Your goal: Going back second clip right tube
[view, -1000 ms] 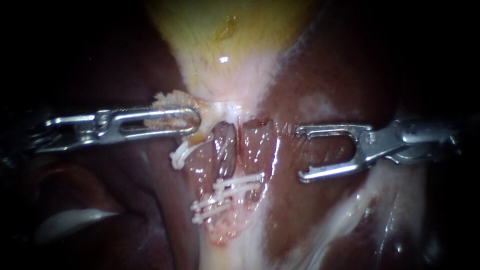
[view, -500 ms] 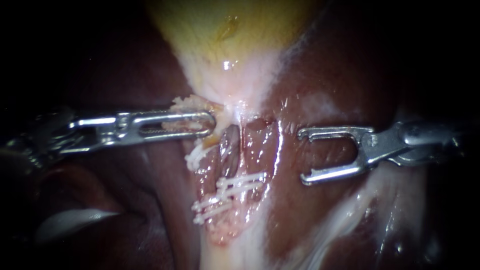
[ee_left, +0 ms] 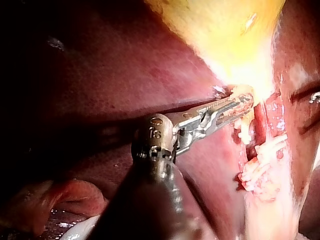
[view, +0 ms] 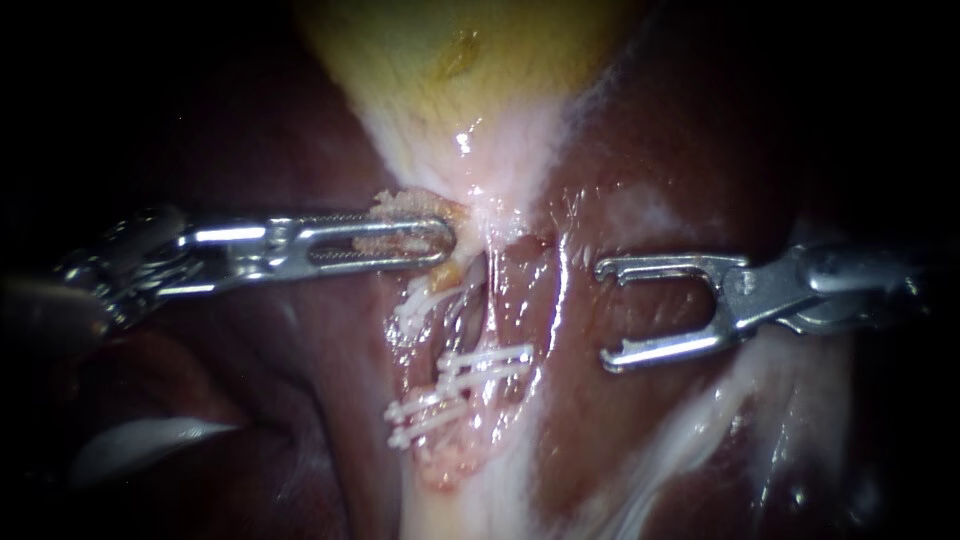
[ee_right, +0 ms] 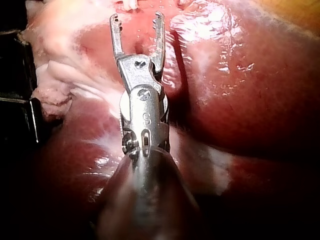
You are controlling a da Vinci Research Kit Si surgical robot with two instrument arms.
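Clips (view: 480, 365) lie apart from right instrument's (view: 603, 312) open jaws.

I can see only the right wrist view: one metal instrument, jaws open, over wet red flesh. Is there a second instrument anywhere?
Observer: Yes. In the endoscope view the left instrument comes in from the opposite side, its jaws shut on pale tissue just below the yellowish gallbladder.
Operator: What lies between the two?
Observer: Two reddish tubes with white clips across them. The right instrument stands beside these, apart from them.
Operator: Is anything closer to that other instrument?
Observer: One more white clip, just under the left instrument's jaws.
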